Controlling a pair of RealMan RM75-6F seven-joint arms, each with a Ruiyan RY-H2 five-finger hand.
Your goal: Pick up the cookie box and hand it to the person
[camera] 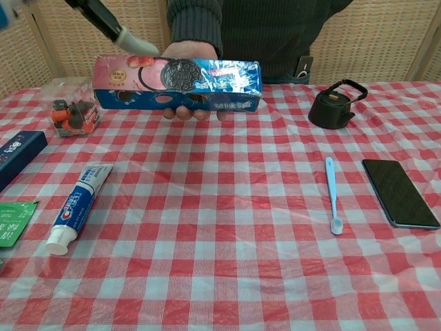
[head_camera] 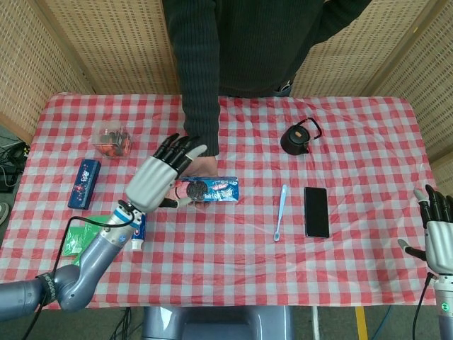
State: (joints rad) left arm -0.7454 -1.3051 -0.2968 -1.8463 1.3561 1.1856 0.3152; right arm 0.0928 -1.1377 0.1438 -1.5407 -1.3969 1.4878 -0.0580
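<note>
The blue cookie box (head_camera: pixel 211 190) (camera: pixel 179 83) lies lengthwise on the person's upturned palm (head_camera: pixel 203 165), whose fingertips (camera: pixel 183 113) curl out under it in the chest view. My left hand (head_camera: pixel 160 178) hovers at the box's left end with its fingers spread and lifted off it. Only one fingertip (camera: pixel 127 39) of that hand shows in the chest view, just above the box. My right hand (head_camera: pixel 439 230) stays at the table's near right edge, fingers apart and holding nothing.
A black teapot (head_camera: pixel 299 137) (camera: pixel 335 103), a phone (head_camera: pixel 316 211) and a toothbrush (head_camera: pixel 280 211) lie on the right half. A toothpaste tube (camera: pixel 77 205), a dark blue box (head_camera: pixel 83 183), a clear container (head_camera: pixel 112 139) and a green packet (camera: pixel 14 222) sit on the left.
</note>
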